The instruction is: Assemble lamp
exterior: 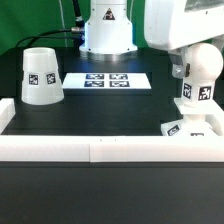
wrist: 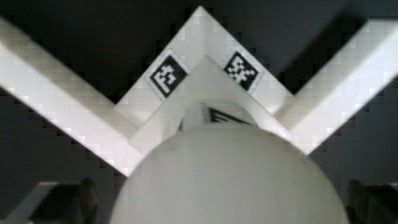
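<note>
Between the open pincer (exterior: pixel 190 108) fingers the bulb (exterior: pixel 189 95) stands, above the base (exterior: pixel 188 128), shade (exterior: pixel 41 76) well apart

Robotics lab, black table (exterior: pixel 100 115), white border wall (exterior: pixel 60 149), marker board (exterior: pixel 105 80)

Black tabletop (exterior: pixel 110 110), white rail (exterior: pixel 100 150) along edge, bright green backdrop.

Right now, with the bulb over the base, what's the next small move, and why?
Probably close the fingers on it. The rounded white plastic bulb, between the open jaws, stands above the flat square white plastic base. The wrist view shows it roughly over the base's middle, not yet gripped.
</note>
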